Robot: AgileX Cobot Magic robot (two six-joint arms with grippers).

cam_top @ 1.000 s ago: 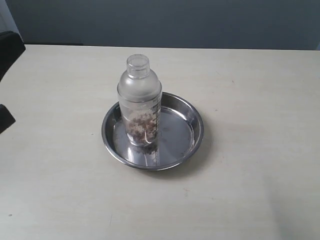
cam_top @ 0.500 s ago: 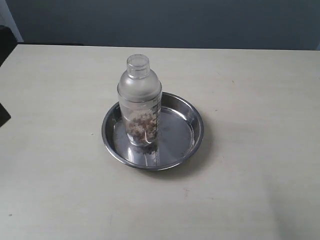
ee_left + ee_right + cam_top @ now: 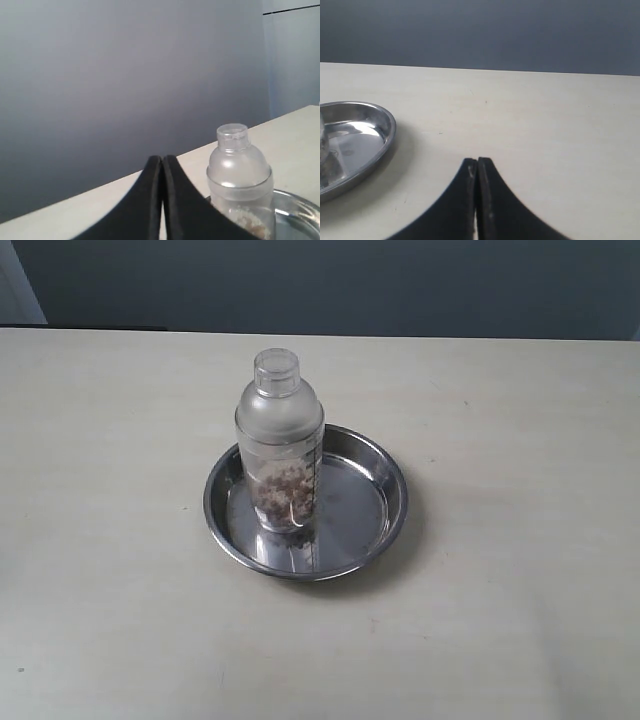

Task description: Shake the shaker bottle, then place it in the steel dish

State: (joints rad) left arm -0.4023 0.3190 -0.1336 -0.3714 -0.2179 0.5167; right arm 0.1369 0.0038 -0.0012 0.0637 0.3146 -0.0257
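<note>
1. bottle (image 3: 280, 440): upright in the dish (image 3: 360, 505), left of its centre; cap on, brown granules in the lower part.
2. dish: on the pale worktop (image 3: 500, 600), near its middle.
3. left gripper (image 3: 161, 160): fingers pressed together, empty, clear of the bottle.
4. right gripper (image 3: 477, 162): fingers together, empty, apart from the dish.
</note>
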